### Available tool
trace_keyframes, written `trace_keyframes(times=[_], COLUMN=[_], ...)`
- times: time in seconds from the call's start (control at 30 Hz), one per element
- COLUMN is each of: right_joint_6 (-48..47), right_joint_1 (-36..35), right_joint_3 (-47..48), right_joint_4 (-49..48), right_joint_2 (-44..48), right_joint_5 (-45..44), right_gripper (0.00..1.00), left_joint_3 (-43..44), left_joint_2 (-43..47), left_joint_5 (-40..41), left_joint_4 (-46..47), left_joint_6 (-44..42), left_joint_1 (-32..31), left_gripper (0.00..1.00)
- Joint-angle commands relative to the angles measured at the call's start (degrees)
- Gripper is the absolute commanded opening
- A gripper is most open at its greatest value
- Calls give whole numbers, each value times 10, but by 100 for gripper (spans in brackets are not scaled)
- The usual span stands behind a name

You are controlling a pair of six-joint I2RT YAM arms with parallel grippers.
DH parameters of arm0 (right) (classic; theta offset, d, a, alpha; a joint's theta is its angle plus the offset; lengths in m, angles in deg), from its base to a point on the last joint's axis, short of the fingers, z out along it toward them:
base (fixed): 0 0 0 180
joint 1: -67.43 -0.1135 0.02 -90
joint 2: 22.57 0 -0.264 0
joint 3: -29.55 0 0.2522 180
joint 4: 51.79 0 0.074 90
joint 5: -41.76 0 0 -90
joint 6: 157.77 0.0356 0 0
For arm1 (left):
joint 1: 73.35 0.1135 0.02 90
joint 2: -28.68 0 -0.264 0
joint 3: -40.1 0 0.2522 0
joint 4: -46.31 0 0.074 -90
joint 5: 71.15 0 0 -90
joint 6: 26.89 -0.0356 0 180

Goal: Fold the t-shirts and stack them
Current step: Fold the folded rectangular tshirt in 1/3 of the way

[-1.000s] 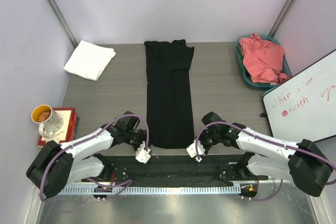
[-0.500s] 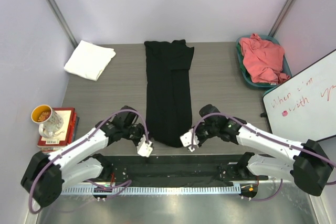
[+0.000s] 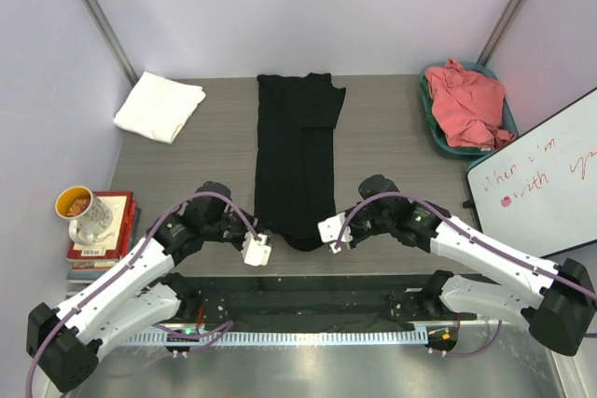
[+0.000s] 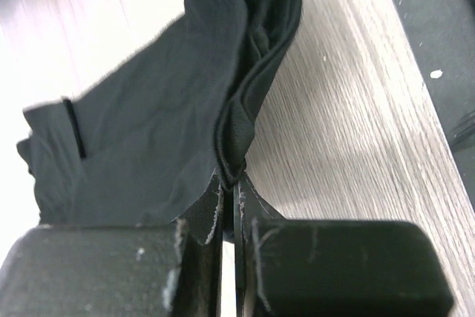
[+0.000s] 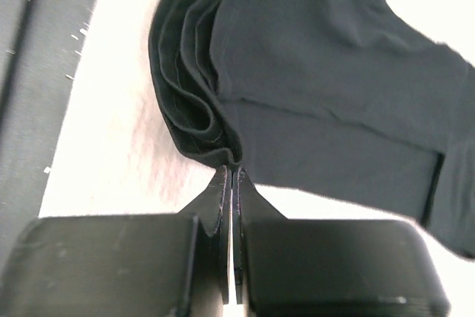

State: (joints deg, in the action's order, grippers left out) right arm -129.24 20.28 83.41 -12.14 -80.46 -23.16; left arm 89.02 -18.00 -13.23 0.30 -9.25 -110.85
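Observation:
The black t-shirt (image 3: 297,146) lies folded lengthwise in a long strip down the middle of the table; its print is hidden. My left gripper (image 3: 271,242) is shut on the near left corner of its hem, and bunched black cloth (image 4: 148,146) is pinched between the tips (image 4: 234,177). My right gripper (image 3: 318,238) is shut on the near right corner; layered hem folds (image 5: 319,94) rise from its tips (image 5: 232,170). The near hem is gathered and lifted off the table. A folded white t-shirt (image 3: 159,106) lies far left. A crumpled coral-pink t-shirt (image 3: 464,100) fills a bin.
A teal bin (image 3: 511,121) stands at the far right corner. A whiteboard (image 3: 546,174) leans at the right edge. A mug (image 3: 82,208) sits on a red book (image 3: 119,204) left of the table. A black strip runs along the table's near edge.
Both grippers have moved up and away from the near edge, drawing the shirt's near hem up between them.

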Motion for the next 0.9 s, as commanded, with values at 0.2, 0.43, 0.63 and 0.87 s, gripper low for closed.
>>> trace_keyframes(times=[0.2, 0.43, 0.63, 0.87], right_joint_6=[29, 3, -37, -44], right_joint_1=[-1, 27, 91, 136], right_joint_3=[23, 46, 67, 110], right_joint_4=[-100, -113, -153, -229], right_joint_2=[-55, -111, -174, -260], right_joint_5=[-136, -129, -99, -95], right_gripper=[1, 1, 1, 1], left_joint_3=[-62, -18, 39, 107], left_joint_2=[-79, -198, -257, -328], left_joint_5=[57, 81, 77, 69], left_joint_4=[176, 293, 284, 276], left_joint_6=[42, 90, 76, 62], left_joint_1=[22, 38, 66, 104], left_gripper=[0, 0, 0, 0])
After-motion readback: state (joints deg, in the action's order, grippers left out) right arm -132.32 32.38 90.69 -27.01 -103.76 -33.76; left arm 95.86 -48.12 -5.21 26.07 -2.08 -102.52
